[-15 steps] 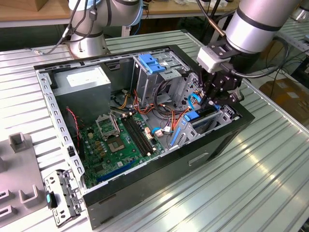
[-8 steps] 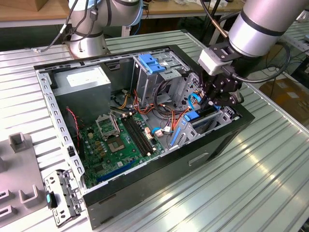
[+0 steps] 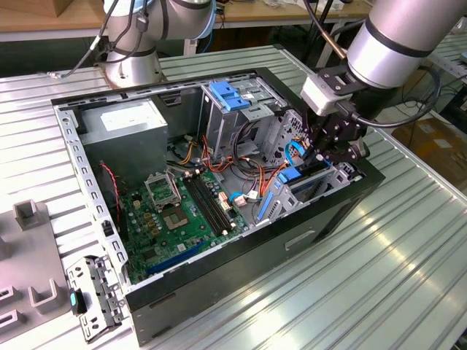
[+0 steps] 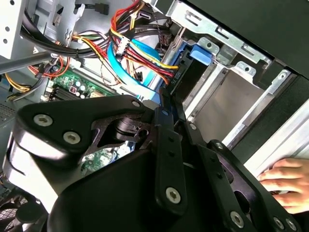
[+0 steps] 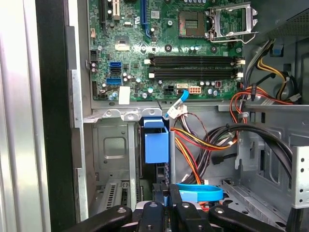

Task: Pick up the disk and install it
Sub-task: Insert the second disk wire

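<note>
Mostly done, by the look of it: the disk point(image 3: 305, 180) is already off the table and down inside the open computer case point(image 3: 241, 292), standing on edge in the lower drive bay point(image 3: 332, 179) at the exterior view's right, right of centre in the frame. The gripper point(image 3: 321, 157) reaches down into that bay from the arm at upper right. In the first wrist view the fingers point(image 5: 177, 212) are drawn close together with nothing between them, so I judge them pressing on the disk; its blue side rail point(image 5: 157, 144) stands just beyond the tips. In the second wrist view the disk's black body point(image 4: 189, 79) with its blue tab point(image 4: 200, 52) sits against the silver bay wall point(image 4: 227, 96), gripper point(image 4: 166, 96) touching it. Whether it is pushed fully home, cannot tell; seating looks like what is left. No cable seen plugged into it. A person's hand point(image 4: 285, 181) rests outside the case edge. The bare blue bracket point(image 3: 230, 95) on the upper cage, the power supply point(image 3: 124, 124) and the motherboard point(image 3: 182, 211) are well apart from the gripper.
</note>
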{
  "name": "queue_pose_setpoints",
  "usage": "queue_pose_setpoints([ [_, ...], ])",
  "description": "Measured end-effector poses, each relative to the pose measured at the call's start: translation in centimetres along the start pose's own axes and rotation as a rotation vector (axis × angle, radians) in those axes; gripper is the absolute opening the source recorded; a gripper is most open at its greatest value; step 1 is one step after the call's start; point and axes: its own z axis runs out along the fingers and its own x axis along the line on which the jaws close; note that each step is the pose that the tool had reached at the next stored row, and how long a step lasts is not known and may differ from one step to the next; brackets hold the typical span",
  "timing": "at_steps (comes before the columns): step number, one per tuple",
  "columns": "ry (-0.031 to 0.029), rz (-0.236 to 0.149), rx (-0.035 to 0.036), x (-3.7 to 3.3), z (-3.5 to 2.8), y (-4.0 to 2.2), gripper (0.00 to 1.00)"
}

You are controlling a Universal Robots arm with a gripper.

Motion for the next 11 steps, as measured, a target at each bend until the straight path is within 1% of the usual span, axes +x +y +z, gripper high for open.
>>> queue_pose_setpoints([
  [11,-0.0017,-0.006,-0.0006,-0.11,0.33,-0.07,0.16],
])
